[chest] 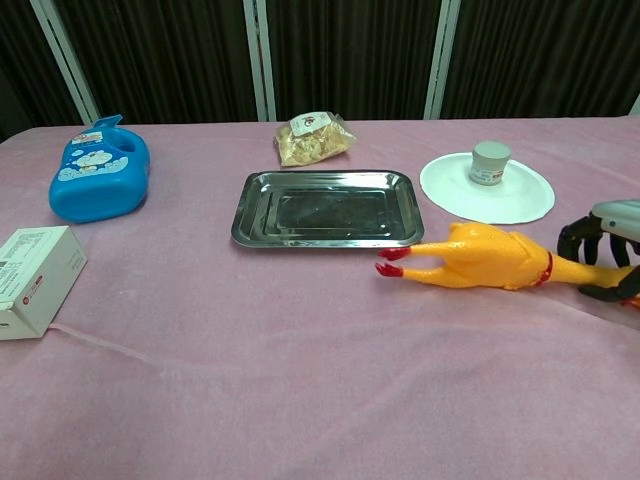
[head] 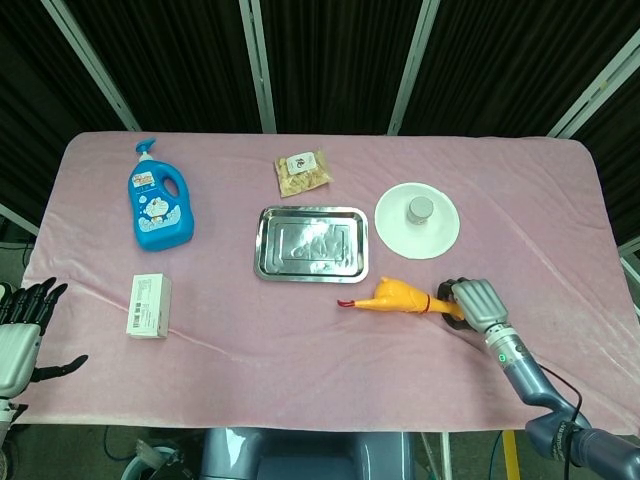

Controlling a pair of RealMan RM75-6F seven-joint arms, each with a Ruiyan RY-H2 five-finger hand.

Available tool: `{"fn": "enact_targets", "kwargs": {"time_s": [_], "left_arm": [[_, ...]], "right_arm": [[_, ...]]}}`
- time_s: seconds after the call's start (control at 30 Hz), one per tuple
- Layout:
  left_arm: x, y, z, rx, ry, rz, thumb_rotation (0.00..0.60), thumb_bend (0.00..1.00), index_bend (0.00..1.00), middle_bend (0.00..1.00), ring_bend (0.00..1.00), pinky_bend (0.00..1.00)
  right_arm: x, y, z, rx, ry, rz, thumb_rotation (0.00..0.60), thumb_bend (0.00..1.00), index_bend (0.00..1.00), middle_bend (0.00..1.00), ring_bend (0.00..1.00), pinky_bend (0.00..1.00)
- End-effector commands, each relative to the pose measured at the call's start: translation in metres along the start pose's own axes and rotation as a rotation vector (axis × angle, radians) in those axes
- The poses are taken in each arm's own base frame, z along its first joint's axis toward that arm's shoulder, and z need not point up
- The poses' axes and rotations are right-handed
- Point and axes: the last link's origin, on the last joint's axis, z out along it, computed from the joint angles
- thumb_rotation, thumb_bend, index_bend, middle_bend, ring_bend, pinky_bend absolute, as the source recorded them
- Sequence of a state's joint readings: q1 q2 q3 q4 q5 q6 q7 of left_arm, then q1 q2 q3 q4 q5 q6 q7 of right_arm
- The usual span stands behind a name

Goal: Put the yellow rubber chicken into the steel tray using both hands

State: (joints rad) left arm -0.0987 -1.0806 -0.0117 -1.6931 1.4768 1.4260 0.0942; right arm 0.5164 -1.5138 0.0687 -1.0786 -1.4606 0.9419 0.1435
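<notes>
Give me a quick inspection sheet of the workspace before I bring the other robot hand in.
Surface: pink cloth, wrinkled.
Job's things: yellow rubber chicken lying just outside the steel tray; tray holds nothing.
Clutter: blue bottle, white box, snack bag, white plate with a small jar.
Robot hands: right robot hand closed on the chicken's head end; left robot hand open at the table edge.
Cables: a black one along the right arm, others on the floor.
Surroundings: dark curtains.
</notes>
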Motion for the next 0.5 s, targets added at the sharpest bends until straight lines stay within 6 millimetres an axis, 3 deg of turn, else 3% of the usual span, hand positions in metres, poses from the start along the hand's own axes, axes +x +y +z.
{"fn": "enact_targets", "kwargs": {"time_s": [0.03, 0.27, 0.5], "left_arm": [[0.0, 0.0, 0.001, -0.004, -0.001, 0.0, 0.6, 0.0, 0.05, 0.0, 0.0, 0.0], [-0.002, 0.004, 0.004, -0.021, -0.005, -0.001, 0.6, 0.0, 0.06, 0.01, 0.0, 0.0], [-0.002, 0.01, 0.007, -0.056, -0.024, -0.016, 0.6, 0.0, 0.08, 0.03, 0.0, 0.0]], "right_arm": [[0.002, -0.001, 0.001, 0.015, 0.011, 0.013, 0.6, 0.38, 0.62, 0.53, 0.51, 0.65], [0.01, -0.001, -0.002, 0.059, 0.013, 0.055, 0.6, 0.48, 0.84, 0.66, 0.65, 0.8], [0.02, -0.003, -0.009, 0.101, -0.007, 0.179, 0.6, 0.52, 0.98, 0.76, 0.75, 0.89]]}}
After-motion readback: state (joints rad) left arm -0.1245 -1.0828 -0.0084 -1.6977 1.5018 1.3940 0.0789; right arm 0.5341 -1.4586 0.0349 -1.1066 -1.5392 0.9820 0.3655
